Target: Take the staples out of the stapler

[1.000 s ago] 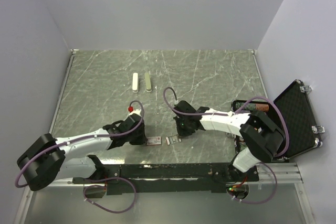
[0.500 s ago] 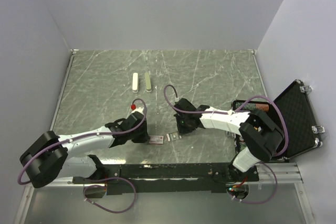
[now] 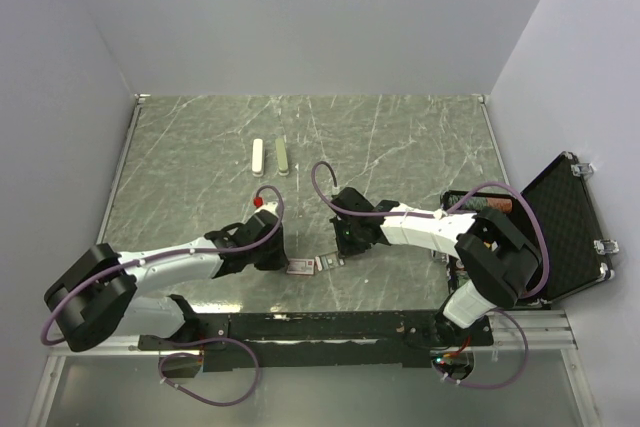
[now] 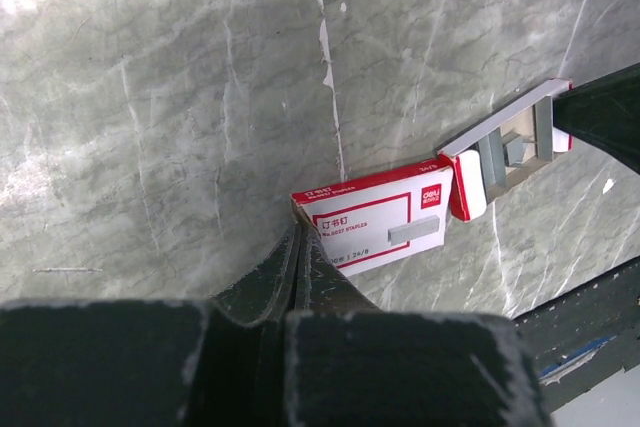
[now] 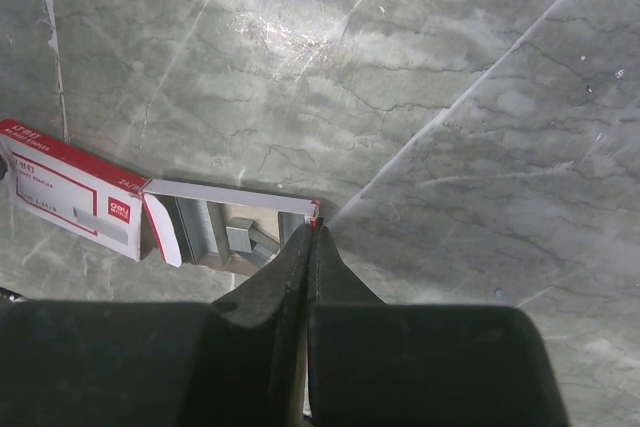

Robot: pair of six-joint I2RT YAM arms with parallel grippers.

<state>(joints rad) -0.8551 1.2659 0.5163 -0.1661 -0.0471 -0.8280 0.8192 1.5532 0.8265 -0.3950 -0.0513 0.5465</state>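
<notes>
at the near edge of the table, the left claw (image 4: 298,247), pinched shut and empty, touched the left end of the red-and-white box (image 4: 372,219). its tray (image 4: 505,119) stood slid out rightward, in line with the box, with a few staples (image 4: 517,152) inside. they lay nearest the right claw (image 5: 311,242), likewise shut and empty at the tray's far end.

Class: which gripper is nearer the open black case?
Right. The right gripper lies left of the black case; the left gripper is farther left, beyond the staple box.
</notes>
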